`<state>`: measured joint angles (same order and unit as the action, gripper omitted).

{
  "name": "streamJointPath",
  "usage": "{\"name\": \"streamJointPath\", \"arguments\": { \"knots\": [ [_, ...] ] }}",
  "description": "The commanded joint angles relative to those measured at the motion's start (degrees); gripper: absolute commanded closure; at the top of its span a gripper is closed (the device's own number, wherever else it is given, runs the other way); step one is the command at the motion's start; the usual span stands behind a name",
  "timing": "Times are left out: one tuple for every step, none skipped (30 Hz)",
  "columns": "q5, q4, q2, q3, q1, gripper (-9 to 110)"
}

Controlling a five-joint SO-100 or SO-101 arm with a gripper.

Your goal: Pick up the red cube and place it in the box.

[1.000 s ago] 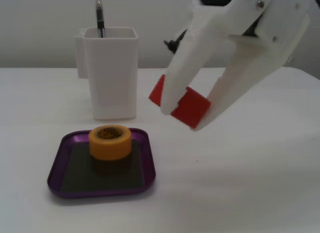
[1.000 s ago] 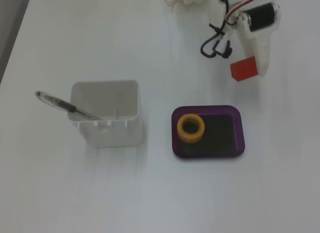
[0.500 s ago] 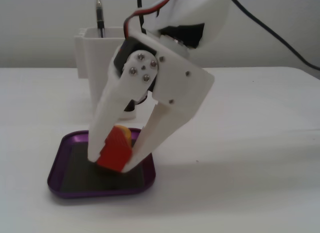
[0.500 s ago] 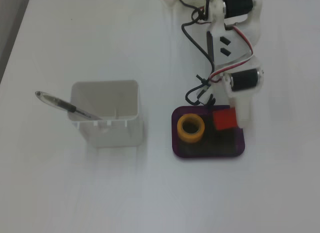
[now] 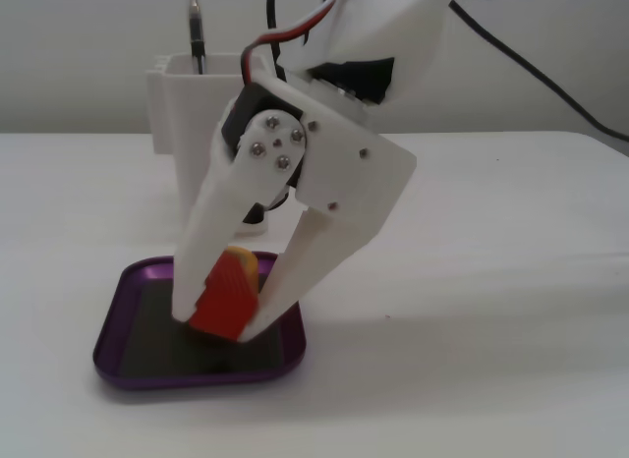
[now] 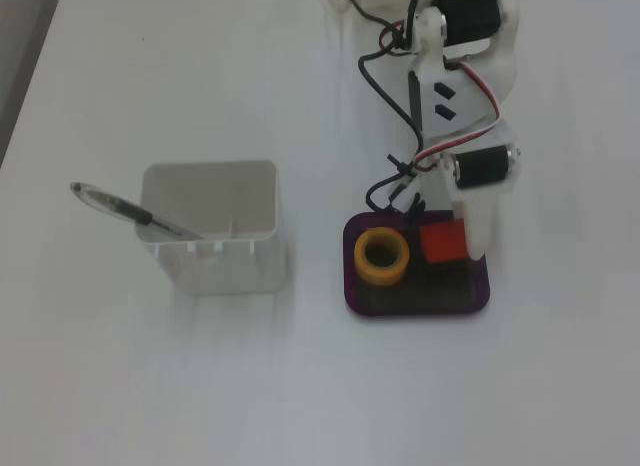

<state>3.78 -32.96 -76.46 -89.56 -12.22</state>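
In a fixed view from the side, the red cube (image 5: 225, 301) is seen clamped between the two white fingers of the gripper (image 5: 214, 325), low over the dark floor of the box (image 5: 123, 365); whether it touches the floor cannot be told.

In a fixed view from above, the red cube (image 6: 442, 242) is seen inside the box (image 6: 420, 308), just beside the yellow tape roll (image 6: 383, 257), well apart from the white container (image 6: 212, 229).

Bright even light, soft shadows, slightly blurry, washed-out whites
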Motion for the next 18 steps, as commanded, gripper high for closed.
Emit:
{"name": "streamJointPath", "arguments": {
  "knots": [
    [-0.4,0.8,-0.4,2.5,-0.3,102],
    [-0.4,0.8,-0.4,2.5,-0.3,102],
    [-0.4,0.5,-0.4,2.5,-0.3,102],
    [-0.4,0.4,-0.4,2.5,-0.3,102],
    [-0.4,0.2,-0.4,2.4,-0.3,102],
    [-0.4,0.4,-0.4,2.0,-0.3,102],
    [-0.4,0.8,-0.4,1.3,-0.3,102],
    [-0.4,0.8,-0.4,0.7,-0.3,102],
    [-0.4,0.8,-0.4,0.4,-0.3,102],
    [-0.4,0.8,-0.4,0.4,-0.3,100],
    [-0.4,0.8,-0.4,0.4,-0.3,99],
    [-0.4,0.8,-0.4,0.4,-0.3,97],
    [-0.4,0.8,-0.4,0.4,-0.3,95],
    [-0.4,0.8,-0.4,0.4,-0.3,94],
    [-0.4,0.8,-0.4,0.4,-0.3,92],
    [-0.4,0.6,-0.4,0.4,-0.3,91],
    [-0.4,0.4,-0.4,0.4,-0.3,91],
    [-0.4,0.3,-0.5,0.4,-0.3,90]
  ]
}}
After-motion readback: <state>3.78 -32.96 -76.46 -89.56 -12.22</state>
